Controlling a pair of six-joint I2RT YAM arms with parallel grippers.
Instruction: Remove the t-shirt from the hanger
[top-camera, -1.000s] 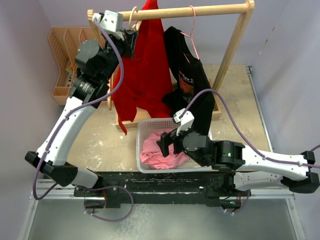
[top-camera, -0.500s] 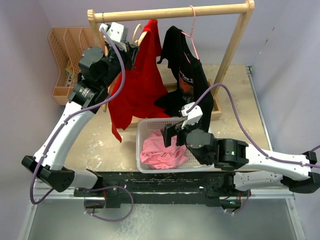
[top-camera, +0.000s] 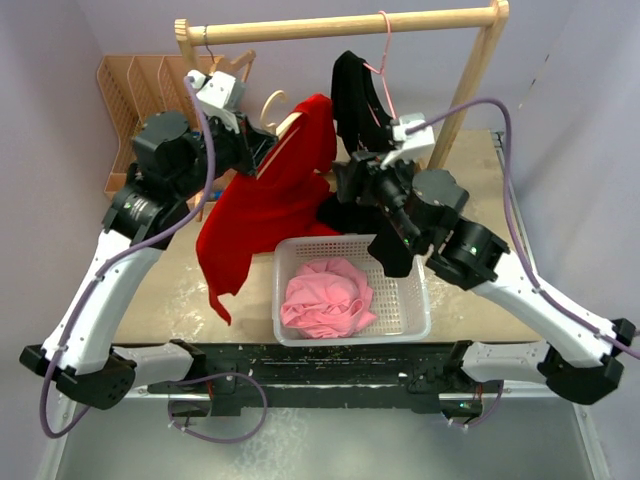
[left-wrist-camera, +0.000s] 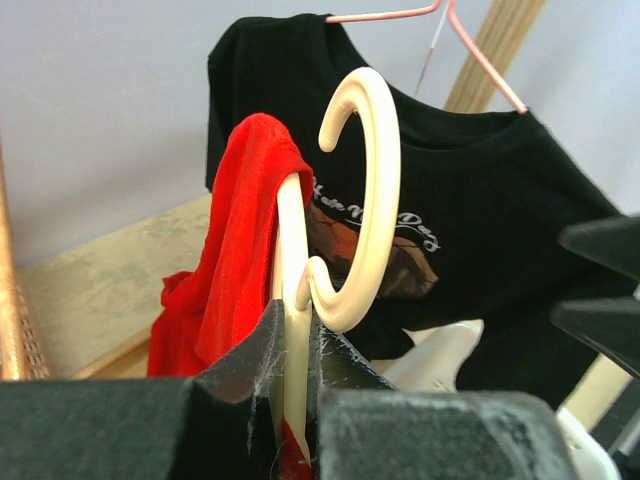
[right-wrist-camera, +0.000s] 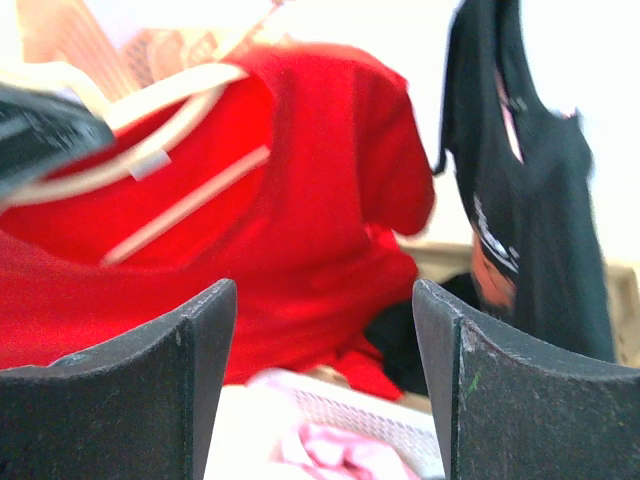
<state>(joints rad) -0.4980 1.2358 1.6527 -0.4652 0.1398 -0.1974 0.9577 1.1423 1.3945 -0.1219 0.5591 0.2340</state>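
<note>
A red t-shirt (top-camera: 265, 205) hangs on a cream hanger (top-camera: 288, 122), off the wooden rail (top-camera: 340, 25) and tilted over the table. My left gripper (top-camera: 255, 150) is shut on the hanger's neck just under its hook, as the left wrist view shows: the gripper (left-wrist-camera: 290, 335), the hanger (left-wrist-camera: 368, 200), the shirt (left-wrist-camera: 230, 260). My right gripper (top-camera: 345, 185) is open and empty beside the shirt's right edge. In the right wrist view the gripper (right-wrist-camera: 325, 330) faces the red shirt (right-wrist-camera: 300, 200), not touching it, with the hanger (right-wrist-camera: 150, 110) at upper left.
A black t-shirt (top-camera: 355, 95) hangs on a pink hanger on the rail, just behind my right gripper. A white basket (top-camera: 420, 290) holding a pink cloth (top-camera: 325, 295) stands below. A wooden organizer (top-camera: 125, 90) is at the back left.
My left gripper has taken the hanger with the red shirt off the rail and lowered it forward. My right arm has risen from the basket to the shirt's right side.
</note>
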